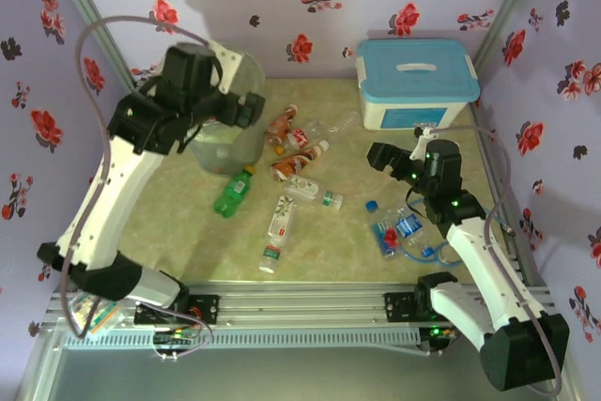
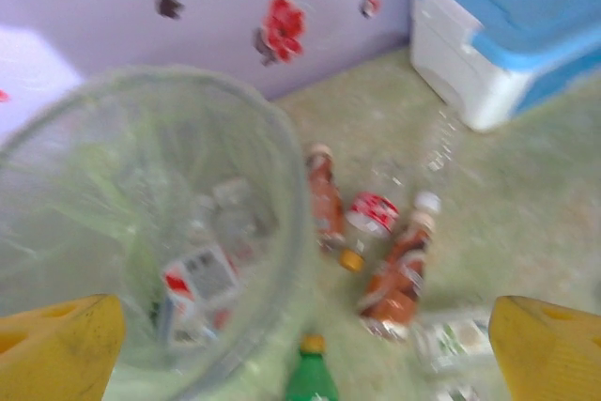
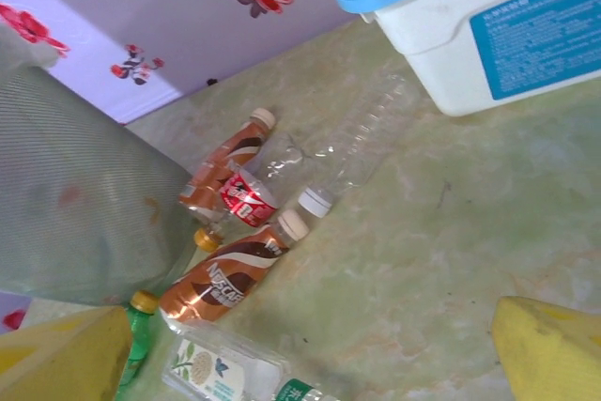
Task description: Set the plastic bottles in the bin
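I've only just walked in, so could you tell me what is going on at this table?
The job here is moving the plastic bottles into the bin. The left claw hangs open above the bin's rim, holding nothing, and a few bottles lie inside. The right claw is open and empty above the right side of the table. Many bottles lie on the table, among them a green bottle and brown ones beside the bin.

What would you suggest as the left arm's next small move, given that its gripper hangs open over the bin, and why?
Probably swing away from the bin toward the green bottle lying just beside it. The left gripper is open and empty, a labelled bottle already lies inside the bin, and the green one lies close outside it.
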Available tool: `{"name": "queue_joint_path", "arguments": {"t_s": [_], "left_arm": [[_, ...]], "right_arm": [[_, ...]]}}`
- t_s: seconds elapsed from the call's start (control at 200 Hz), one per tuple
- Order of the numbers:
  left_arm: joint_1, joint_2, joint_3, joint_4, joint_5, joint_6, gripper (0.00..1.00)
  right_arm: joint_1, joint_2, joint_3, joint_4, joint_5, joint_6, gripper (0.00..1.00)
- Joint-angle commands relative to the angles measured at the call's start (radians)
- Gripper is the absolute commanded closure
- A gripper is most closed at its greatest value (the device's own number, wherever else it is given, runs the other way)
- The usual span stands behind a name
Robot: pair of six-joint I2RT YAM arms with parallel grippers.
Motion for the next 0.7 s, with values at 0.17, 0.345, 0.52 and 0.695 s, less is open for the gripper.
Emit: {"name": "queue_joint_path", "arguments": {"t_s": [0.17,0.345,0.52,0.695], "left_arm": [[-0.186,-0.032,-0.403,-0.014,-0.012,-0.26,0.0],[-0.247,0.026,-0.594,0.091,0.097,-0.378,0.0],[-0.258,0.088,-0.701,0.268,0.144,-0.474,0.0],[-0.282,0.194,-0.71,0.298,0.146,-0.516,0.0]], "right_arm": [[-0.022,0.048,0.058,-0.026,0.072,-0.006,0.01],[-0.024,0.051,0.05,-0.014,0.062,0.013,0.01],[-0.024,0.053,0.031,0.0,0.06,0.03,0.01],[-0.024,0.046,0.039,-0.027,0.068,0.012,0.01]]}}
